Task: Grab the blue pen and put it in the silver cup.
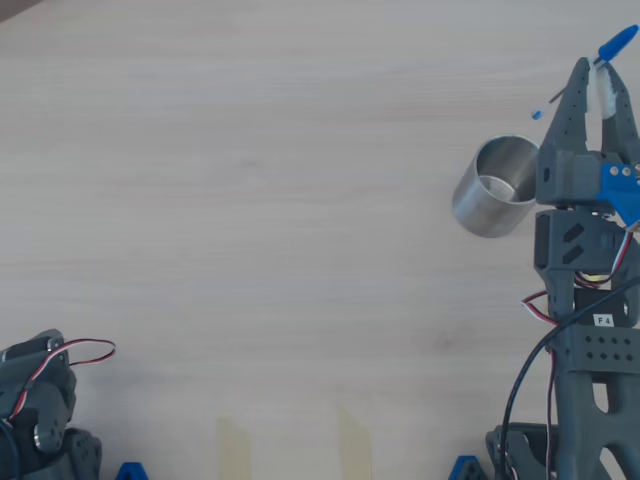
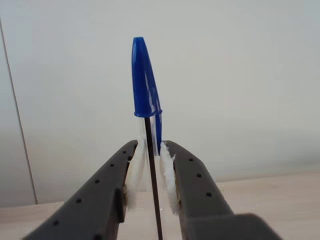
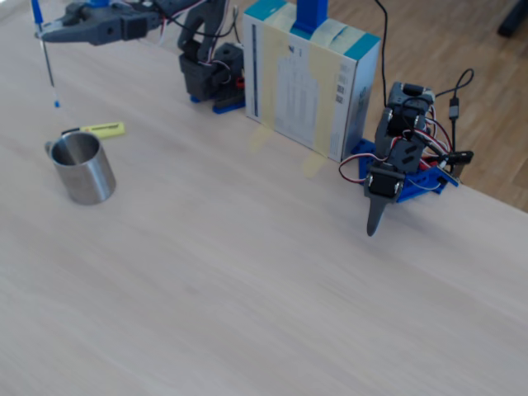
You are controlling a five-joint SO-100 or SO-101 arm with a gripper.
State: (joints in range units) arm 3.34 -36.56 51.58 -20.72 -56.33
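overhead: hand (image 1: 590, 75) pinches the blue pen (image 1: 612, 48) just past the silver cup (image 1: 494, 185), not over it.
wrist: padded fingers (image 2: 166, 180) clamp the barrel below the cap.
fixed: pen (image 3: 45, 54) hangs upright, above the cup (image 3: 81, 169) and behind it. light, stiff, slick barrel; mid-barrel hold suits.

Soft, even daylight in all three views, no hard shadows.

The pale worktop (image 1: 250, 200) is bright and slightly washed out in the overhead view; the silver cup (image 1: 492, 187) carries gentle sheen on its wall, no harsh glare. In the wrist view the blue pen (image 2: 146, 82) is reasonably sharp, the wall behind soft and featureless. The fixed view is mildly grainy, with faint shadows close beside the cup near the worktop's left edge.
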